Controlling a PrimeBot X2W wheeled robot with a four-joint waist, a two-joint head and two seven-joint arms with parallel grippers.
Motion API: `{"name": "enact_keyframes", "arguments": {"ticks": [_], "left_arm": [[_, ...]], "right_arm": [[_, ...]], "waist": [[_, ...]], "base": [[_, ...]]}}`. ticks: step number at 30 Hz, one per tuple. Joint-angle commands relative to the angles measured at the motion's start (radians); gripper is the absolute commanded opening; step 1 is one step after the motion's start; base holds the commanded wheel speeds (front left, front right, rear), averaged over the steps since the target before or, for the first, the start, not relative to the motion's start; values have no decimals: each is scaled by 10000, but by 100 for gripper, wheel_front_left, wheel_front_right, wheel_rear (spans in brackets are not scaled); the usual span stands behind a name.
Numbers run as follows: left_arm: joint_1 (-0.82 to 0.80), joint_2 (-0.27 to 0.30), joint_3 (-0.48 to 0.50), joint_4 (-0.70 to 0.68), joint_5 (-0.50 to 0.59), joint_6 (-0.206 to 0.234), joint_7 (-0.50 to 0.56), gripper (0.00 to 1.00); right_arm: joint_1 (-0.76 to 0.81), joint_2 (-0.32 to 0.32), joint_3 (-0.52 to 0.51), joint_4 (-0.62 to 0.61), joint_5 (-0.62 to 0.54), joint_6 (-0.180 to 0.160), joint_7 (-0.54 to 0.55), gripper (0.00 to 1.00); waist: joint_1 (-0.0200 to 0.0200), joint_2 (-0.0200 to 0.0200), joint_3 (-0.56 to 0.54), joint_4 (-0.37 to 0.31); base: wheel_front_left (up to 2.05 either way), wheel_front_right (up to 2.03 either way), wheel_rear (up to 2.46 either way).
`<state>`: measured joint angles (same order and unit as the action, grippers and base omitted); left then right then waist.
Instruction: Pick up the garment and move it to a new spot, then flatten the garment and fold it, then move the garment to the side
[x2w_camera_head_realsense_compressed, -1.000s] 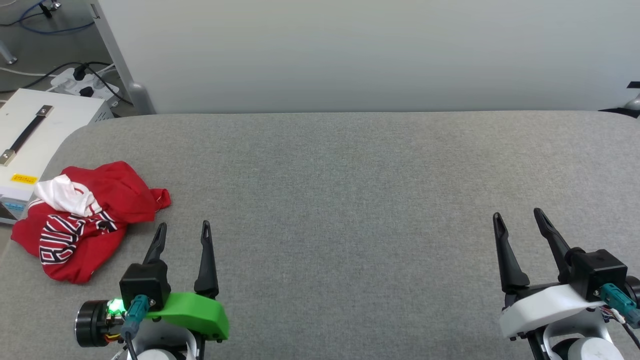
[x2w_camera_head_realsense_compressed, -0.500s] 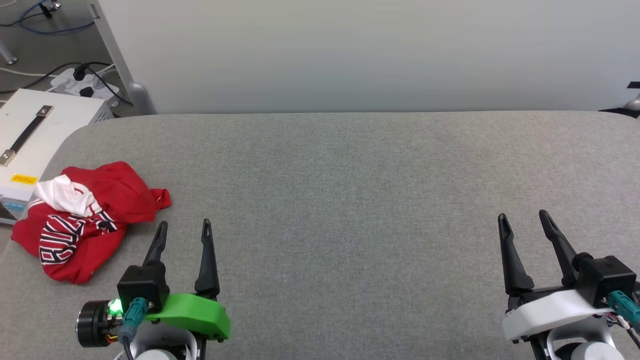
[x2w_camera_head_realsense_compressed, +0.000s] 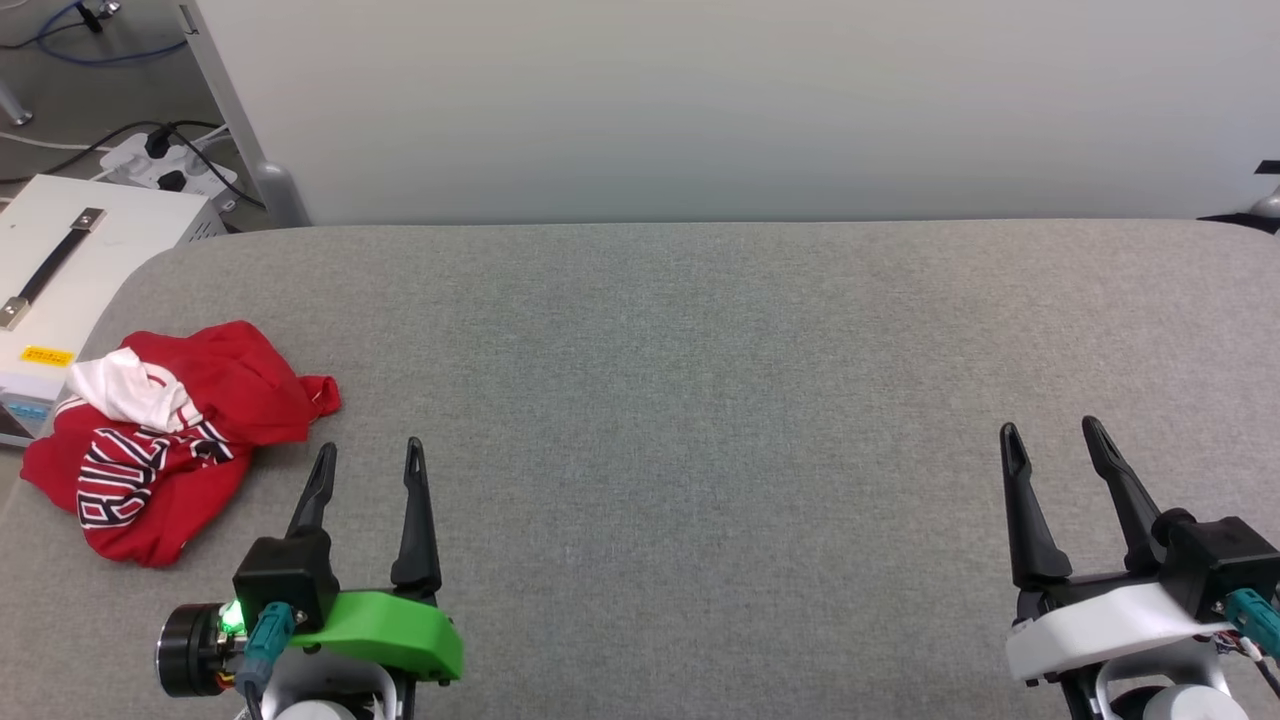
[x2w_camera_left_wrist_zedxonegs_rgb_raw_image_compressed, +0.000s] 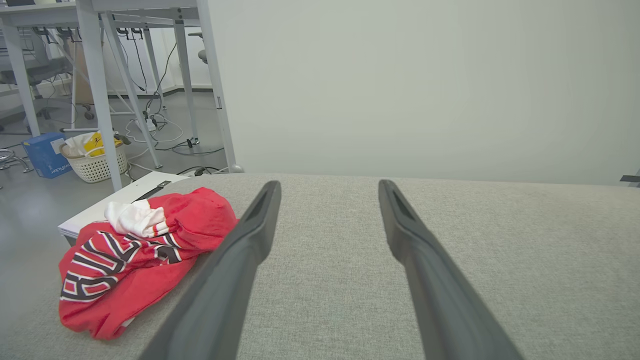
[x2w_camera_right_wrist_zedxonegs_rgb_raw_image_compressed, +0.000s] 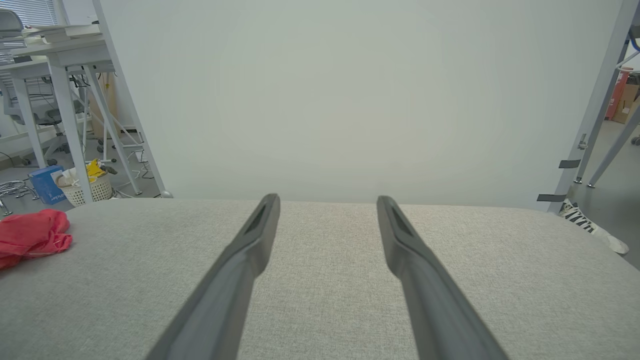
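- Crumpled red jersey T-shirt with white sleeve and black lettering lies bunched at the grey fabric tabletop's left edge.
- Left end effector, just beside it, gapes wide, empty.
- Right end effector, near the front right corner, equally wide, empty.

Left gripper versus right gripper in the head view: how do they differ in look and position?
The left gripper has a green housing with a lit green light; the right gripper has a white one. The left gripper sits close beside the crumpled garment without touching it; the right gripper is far across the grey surface from it. Both are open and empty, fingers pointing up the view.
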<state>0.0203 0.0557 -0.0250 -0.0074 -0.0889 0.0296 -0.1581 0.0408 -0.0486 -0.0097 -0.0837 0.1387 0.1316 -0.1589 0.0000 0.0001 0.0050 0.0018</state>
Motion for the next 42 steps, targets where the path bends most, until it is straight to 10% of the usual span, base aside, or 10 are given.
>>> {"name": "enact_keyframes", "arguments": {"ticks": [1,42], "left_arm": [[104,-35,-9,42,-71,-25,-97,100],[93,-53,-182,490,-400,144,-951,100]], "right_arm": [[160,-12,17,-69,97,-6,-102,100],[423,-16,181,-86,157,-9,-944,100]], "waist": [[0,-1,4,-3],[0,-1,156,271]], "base": [[0,0,0],[0,0,0]]}}
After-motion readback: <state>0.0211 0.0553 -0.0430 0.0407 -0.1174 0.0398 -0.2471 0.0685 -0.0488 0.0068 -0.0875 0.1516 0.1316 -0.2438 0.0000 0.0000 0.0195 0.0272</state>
